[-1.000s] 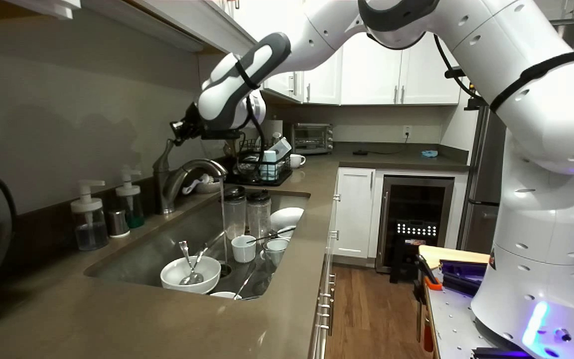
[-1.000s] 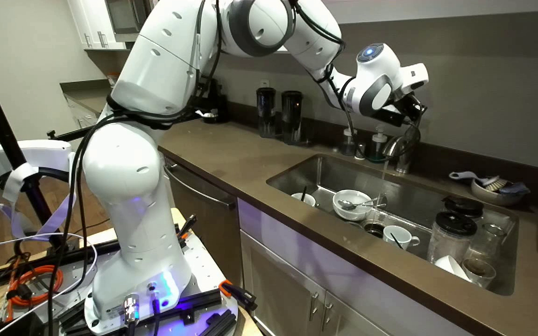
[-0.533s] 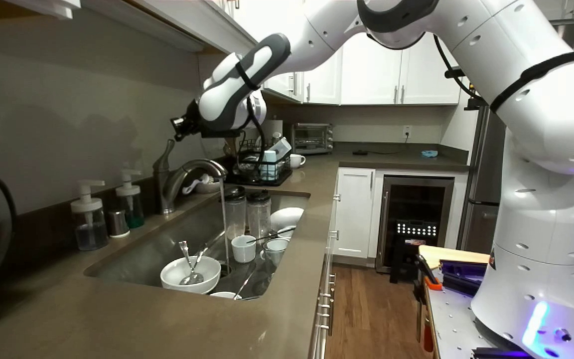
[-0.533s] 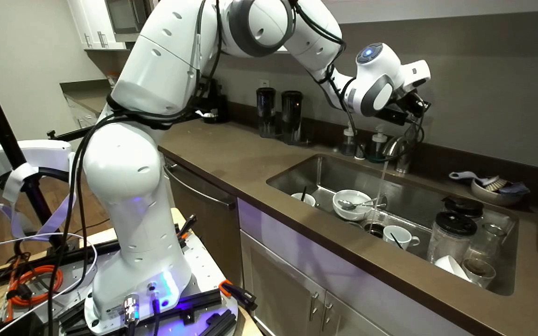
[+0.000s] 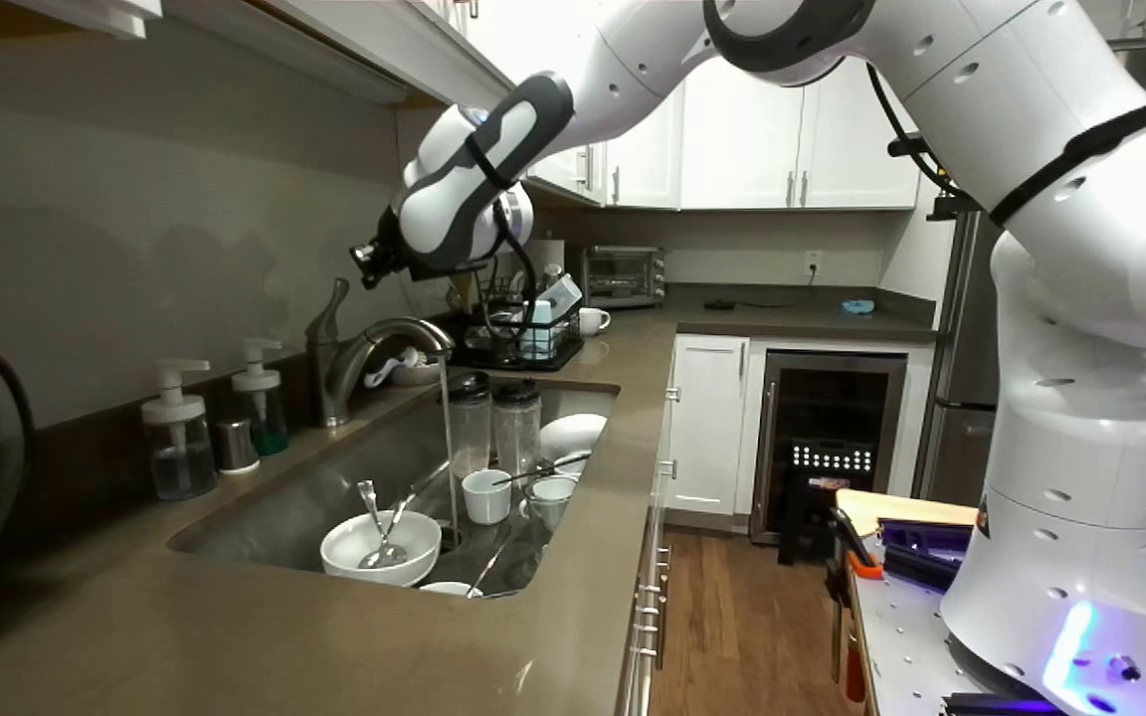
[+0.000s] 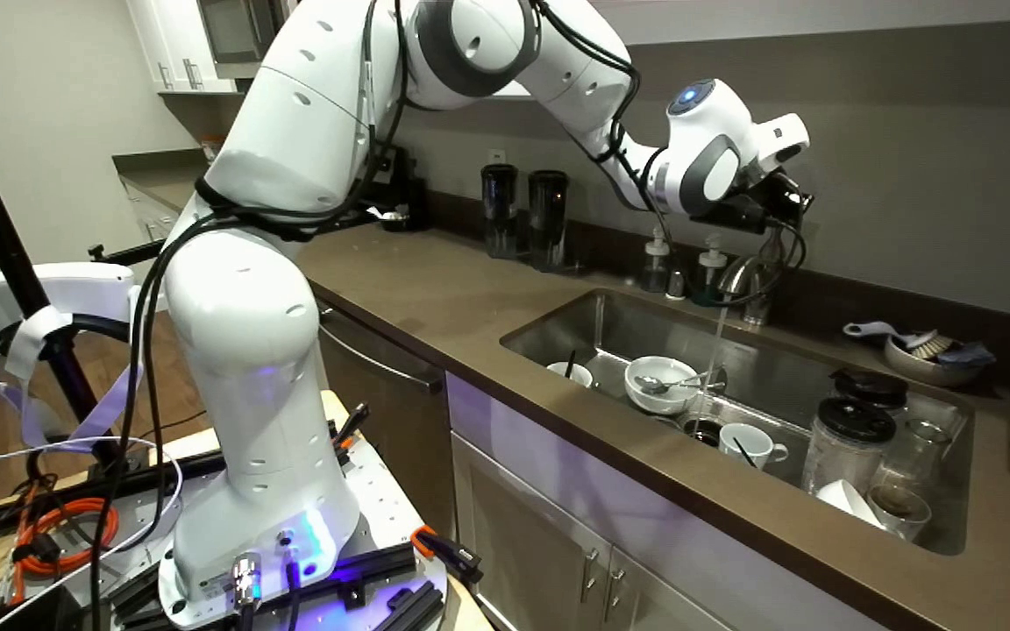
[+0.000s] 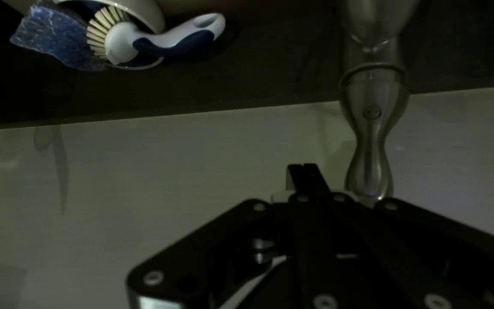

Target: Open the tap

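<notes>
In an exterior view the tap (image 5: 342, 376) stands on the left side of the sink (image 5: 304, 502), and a thin stream of water (image 5: 449, 438) falls from its spout (image 5: 404, 330). By my judgement the opening is therefore done, or nearly so (a fuller flow might be wanted; the task does not say).

The tap looks like rigid metal fixed to the counter (image 6: 426, 280), so nothing here should need lifting, only a turn. Its lever (image 7: 370, 146) will probably swing under a modest push, but the shine suggests a smooth surface that offers poor purchase, more so if wet. Pressing near the free end should give the best leverage; for a pinch, the narrow waist shown in the wrist view looks like the surest hold. Leaning on the spout is better avoided, as it may swivel.

The gripper (image 7: 302, 168) has its fingers (image 7: 315, 180) together, with nothing visible between them. It lies just to the left of the lever in the wrist view, seemingly apart from it. In an exterior view the arm (image 6: 321, 131) rises at near left, arches high over the counter and bends down at the wrist (image 6: 715, 149) toward the far wall (image 6: 935, 184), so the gripper hangs close to the tap.
</notes>
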`<act>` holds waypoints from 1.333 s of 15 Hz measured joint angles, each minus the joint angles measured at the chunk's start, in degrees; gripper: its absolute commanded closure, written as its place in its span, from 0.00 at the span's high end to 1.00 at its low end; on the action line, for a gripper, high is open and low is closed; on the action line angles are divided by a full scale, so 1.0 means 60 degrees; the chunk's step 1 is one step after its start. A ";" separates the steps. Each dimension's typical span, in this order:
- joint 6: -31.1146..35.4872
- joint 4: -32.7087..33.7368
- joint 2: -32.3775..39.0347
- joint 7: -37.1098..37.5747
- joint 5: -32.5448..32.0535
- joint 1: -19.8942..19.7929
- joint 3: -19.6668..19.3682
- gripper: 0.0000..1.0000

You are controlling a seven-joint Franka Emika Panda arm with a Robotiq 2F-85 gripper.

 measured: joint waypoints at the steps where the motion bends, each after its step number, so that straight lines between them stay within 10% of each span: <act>1: -0.0253 0.0008 -0.0013 0.0000 0.0000 -0.0058 0.0159 0.03; 20: -0.0546 0.0096 -0.0163 0.0001 0.0012 -0.0718 0.1239 0.04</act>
